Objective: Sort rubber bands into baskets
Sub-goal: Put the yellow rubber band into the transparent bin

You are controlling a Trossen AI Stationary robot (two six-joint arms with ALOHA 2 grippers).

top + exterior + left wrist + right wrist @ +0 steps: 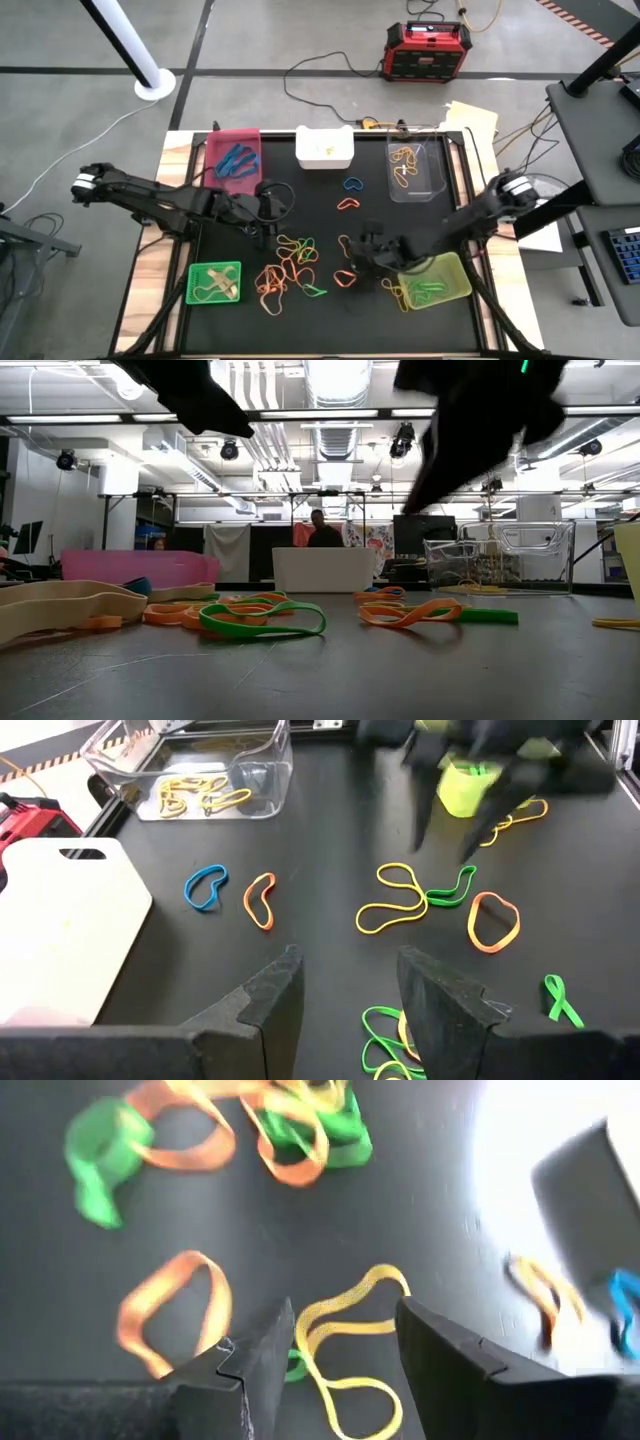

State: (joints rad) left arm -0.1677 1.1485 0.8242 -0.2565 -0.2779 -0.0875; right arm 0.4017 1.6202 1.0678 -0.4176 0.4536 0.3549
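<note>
Rubber bands [288, 266] in orange, green, yellow and blue lie loose on the black mat. Five baskets stand around them: pink [236, 152], white [324, 148], clear [417, 168], bright green [215, 283] and yellow-green [436, 278]. My left gripper [274, 197] hangs open above the mat near the pink basket, with nothing between its fingers [270, 1000]. My right gripper [360, 250] is open above the mat beside the yellow-green basket. In its wrist view a yellow band [345, 1335] lies on the mat below the gap between its fingers, next to an orange band [170, 1315].
A blue band [206, 887] and an orange band [260, 900] lie alone between the white and clear baskets. The arms' bases stand at the mat's left and right edges. A red-and-black box [428, 50] and cables sit on the floor beyond the table.
</note>
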